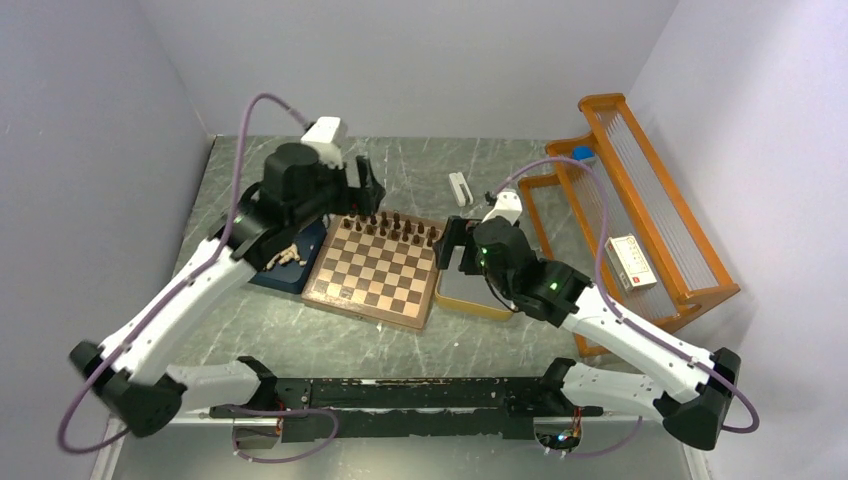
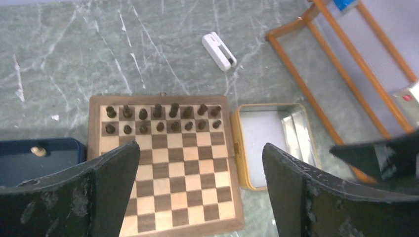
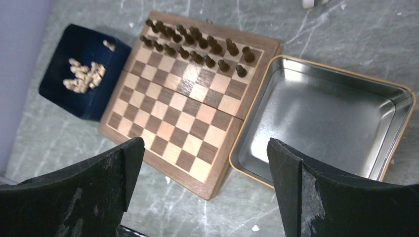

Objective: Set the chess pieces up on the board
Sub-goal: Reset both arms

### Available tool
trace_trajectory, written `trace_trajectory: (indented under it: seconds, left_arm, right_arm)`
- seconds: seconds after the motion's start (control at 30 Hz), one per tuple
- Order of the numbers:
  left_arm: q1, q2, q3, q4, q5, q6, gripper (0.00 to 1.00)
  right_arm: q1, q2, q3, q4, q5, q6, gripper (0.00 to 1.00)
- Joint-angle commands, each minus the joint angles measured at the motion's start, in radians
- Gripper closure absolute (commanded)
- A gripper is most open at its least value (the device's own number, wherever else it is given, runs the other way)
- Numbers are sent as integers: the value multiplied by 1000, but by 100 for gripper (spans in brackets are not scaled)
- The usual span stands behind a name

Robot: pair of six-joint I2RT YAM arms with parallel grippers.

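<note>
The left pincer (image 2: 200, 148) and right pincer (image 3: 205, 143) gaped empty — the chess pieces (image 2: 163, 118) along the twelve o'clock edge of the board (image 2: 173, 182) looked light, tippy, best pinched mid-stem.

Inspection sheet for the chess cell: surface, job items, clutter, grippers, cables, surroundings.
Surface: green marbled table, white scuffs.
Job's things: board centred; dark chess pieces upright in two rows at its far edge; light pieces heaped in the blue box to its left.
Clutter: empty yellow-rimmed tin to the right of the board; white clip beyond; orange rack holding a white carton.
Grippers: left gripper and right gripper open, empty, raised.
Cables: purple cables along both arms, off the board.
Surroundings: plain grey walls.
</note>
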Motion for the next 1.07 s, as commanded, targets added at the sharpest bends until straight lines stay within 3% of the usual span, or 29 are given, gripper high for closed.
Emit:
trace_trajectory:
  seconds: [0.0, 0.33, 0.53, 1.03]
  left_arm:
    - [-6, -159, -130, -51, 74, -61, 2]
    - [-6, -472, -420, -25, 48, -132, 2]
    - [-6, -511, -513, 21, 92, -176, 2]
    - [-6, -504, -506, 29, 97, -137, 2]
  right_arm:
    - [-2, -13, 87, -120, 74, 73, 0]
    - [-2, -132, 15, -39, -14, 52, 0]
    - [-2, -165, -21, -37, -33, 95, 0]
    - [-2, -133, 0, -69, -6, 76, 0]
